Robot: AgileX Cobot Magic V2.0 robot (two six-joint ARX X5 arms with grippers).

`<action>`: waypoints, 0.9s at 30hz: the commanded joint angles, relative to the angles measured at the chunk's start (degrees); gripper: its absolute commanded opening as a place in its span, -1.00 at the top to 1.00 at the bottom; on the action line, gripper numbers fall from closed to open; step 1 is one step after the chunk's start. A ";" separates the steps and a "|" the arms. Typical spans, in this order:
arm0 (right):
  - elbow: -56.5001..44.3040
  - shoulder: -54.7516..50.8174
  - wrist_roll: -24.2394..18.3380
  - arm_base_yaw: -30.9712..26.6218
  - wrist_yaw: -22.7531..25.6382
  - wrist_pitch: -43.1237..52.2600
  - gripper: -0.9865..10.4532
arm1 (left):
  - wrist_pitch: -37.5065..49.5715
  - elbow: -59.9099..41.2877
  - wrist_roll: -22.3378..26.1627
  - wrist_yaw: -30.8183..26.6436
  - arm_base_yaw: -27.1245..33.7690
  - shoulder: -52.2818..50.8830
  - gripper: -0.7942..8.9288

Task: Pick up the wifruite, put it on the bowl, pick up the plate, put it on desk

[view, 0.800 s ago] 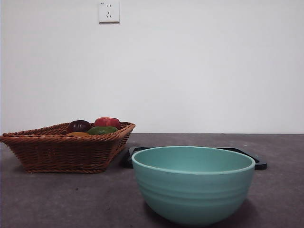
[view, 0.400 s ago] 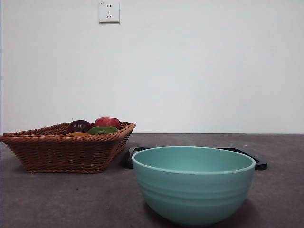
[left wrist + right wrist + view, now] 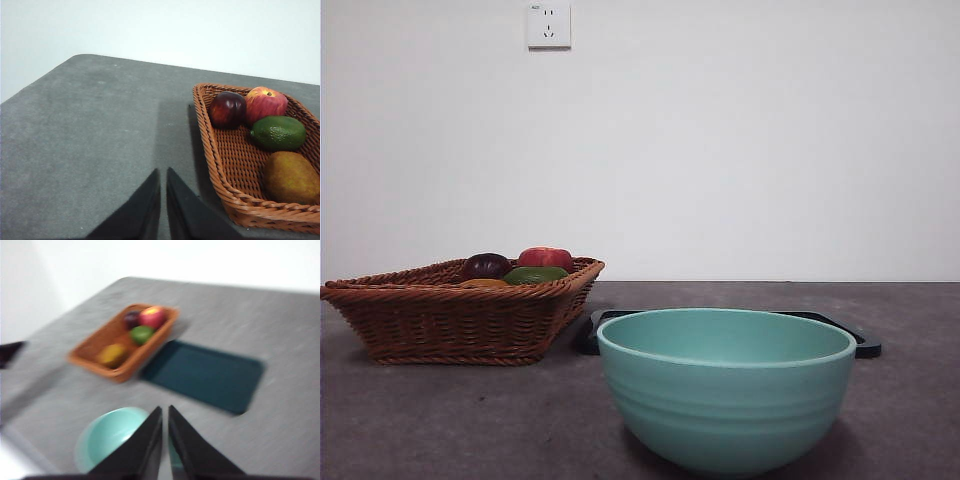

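On the table [image 3: 440,420], 1 wicker basket [image 3: 460,320] left of the bowl [image 3: 725,395] holds 4 fruits, the wifruite [image 3: 291,177] among them, 1 dark tray [image 3: 202,374] lies just behind the bowl, seen whole only from the right wrist, and the left claw [image 3: 163,175] and right claw [image 3: 165,412] are both closed, empty.

Desk [image 3: 440,420]: bowl [image 3: 725,390], basket [image 3: 460,320], tray [image 3: 202,375].

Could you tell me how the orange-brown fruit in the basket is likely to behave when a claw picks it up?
The wifruite looks rounded, so it may roll if nudged or set down loosely. Its dull, rough skin should probably give the claw fair grip. It lies low inside the wicker basket near the green fruit, so the rim could crowd the approach.
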 commanded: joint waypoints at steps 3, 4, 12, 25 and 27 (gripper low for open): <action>-20.17 -5.84 -13.94 -9.84 0.33 19.87 0.80 | 0.46 -1.18 -0.04 -0.04 0.04 -0.07 0.80; -24.61 -6.69 -14.03 -11.67 0.35 24.28 0.80 | 0.46 -1.18 -0.04 -0.04 0.04 -0.07 0.80; -45.88 -8.22 -13.49 -18.86 0.98 40.24 0.80 | 0.46 -1.18 -0.04 -0.04 0.04 -0.07 0.80; -51.39 -13.05 -12.37 -20.61 8.17 45.86 0.80 | 0.46 -1.18 -0.04 -0.04 0.07 -0.07 0.80; -51.39 -13.05 -12.37 -20.61 8.15 45.81 0.80 | 0.44 -1.18 -0.04 -0.04 0.07 -0.07 0.80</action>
